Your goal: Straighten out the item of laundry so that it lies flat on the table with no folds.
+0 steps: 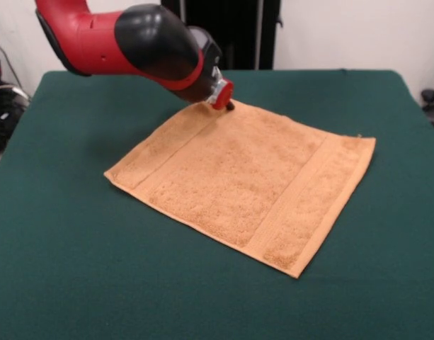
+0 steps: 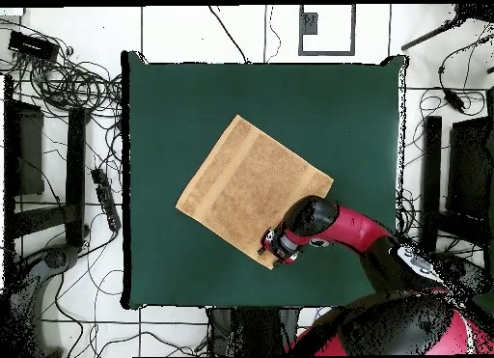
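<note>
1. The gripper (image 1: 229, 105) is seen lowered onto one corner of the towel (image 1: 238, 177), at the end of the red and black arm (image 1: 132, 39); its fingers are spread, as the overhead view shows.
2. In the overhead view the gripper (image 2: 273, 246) is placed over the towel's corner nearest the robot's base, with the arm (image 2: 333, 224) laid across the adjoining edge of the towel (image 2: 246, 185).
3. The towel is shown spread open and flat, roughly square and orange-tan, with no fold visible across its surface.
4. Two flat woven bands are seen on the towel, one near each of two opposite edges; the gripper's corner lies at the end of one of them.
5. The towel is set at an angle to the table (image 1: 75, 269), so that its corners point towards the table's sides, diamond-wise.
6. The towel is surrounded by bare dark green cloth on every side, well inside the edges of the table (image 2: 164, 103), which is far larger than the towel.
7. Beyond the table, tangled cables (image 2: 68, 79) are seen lying on the pale floor.
</note>
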Controlling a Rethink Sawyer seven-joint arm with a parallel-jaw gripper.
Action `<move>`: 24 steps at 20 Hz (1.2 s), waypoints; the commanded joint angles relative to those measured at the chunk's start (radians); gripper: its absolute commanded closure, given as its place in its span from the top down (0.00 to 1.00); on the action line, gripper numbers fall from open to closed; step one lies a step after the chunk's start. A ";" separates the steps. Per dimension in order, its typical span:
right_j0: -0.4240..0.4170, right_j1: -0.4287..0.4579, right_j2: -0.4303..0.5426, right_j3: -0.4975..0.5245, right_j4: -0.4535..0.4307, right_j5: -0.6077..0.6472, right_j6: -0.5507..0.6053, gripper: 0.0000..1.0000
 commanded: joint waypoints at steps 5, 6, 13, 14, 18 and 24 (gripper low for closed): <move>0.049 0.073 -0.001 -0.076 -0.057 -0.046 -0.031 1.00; 0.053 0.093 -0.009 -0.098 -0.064 -0.053 -0.028 1.00; 0.070 0.186 -0.048 -0.196 -0.101 -0.089 0.002 1.00; 0.074 0.195 -0.054 -0.208 -0.111 -0.088 0.003 1.00; 0.093 0.232 -0.083 -0.264 -0.146 -0.055 0.012 1.00; 0.120 0.264 -0.122 -0.323 -0.189 -0.028 0.036 1.00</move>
